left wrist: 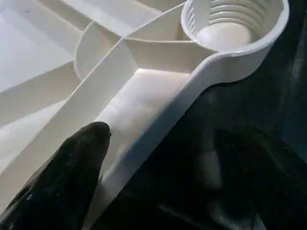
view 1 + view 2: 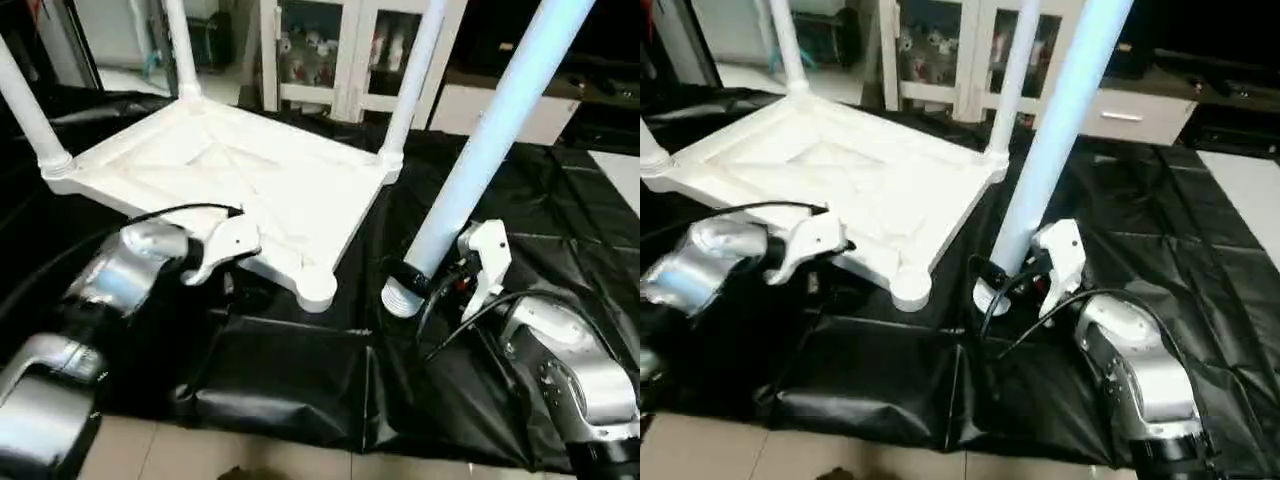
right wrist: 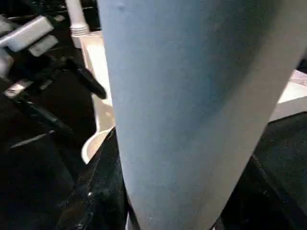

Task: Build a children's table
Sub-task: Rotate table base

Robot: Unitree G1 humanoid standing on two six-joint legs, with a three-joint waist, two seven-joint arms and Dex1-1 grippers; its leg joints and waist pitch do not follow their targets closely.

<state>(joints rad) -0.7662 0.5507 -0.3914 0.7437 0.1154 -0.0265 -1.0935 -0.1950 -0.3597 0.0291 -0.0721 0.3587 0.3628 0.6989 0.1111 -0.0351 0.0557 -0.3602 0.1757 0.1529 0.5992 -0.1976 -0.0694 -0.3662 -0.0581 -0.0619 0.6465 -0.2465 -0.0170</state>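
Black plastic sheeting (image 2: 560,210) covers the floor, and behind it stands a white cabinet (image 2: 350,50) with glass doors. On the sheeting lies the table top (image 2: 250,185), turned upside down so that its ribbed underside faces up. Three legs (image 2: 412,75) already stand upright in the corner sockets at the far and left corners. The near corner socket (image 1: 235,26) is open, and inside it I can see rings like a thread.

The right claw (image 2: 425,280) is closed around the fourth leg (image 2: 490,130), gripping it close to its thick lower end. This leg leans away toward the upper right, and its ribbed end hangs above the sheeting just beside the open socket, not inside it. In the right wrist view the leg is very near and covers most of the claw.

The left claw (image 2: 228,285) is low at the near edge of the table top, a little to the left of the open socket. One black finger (image 1: 67,177) lies against the rim of the top. This claw is open.
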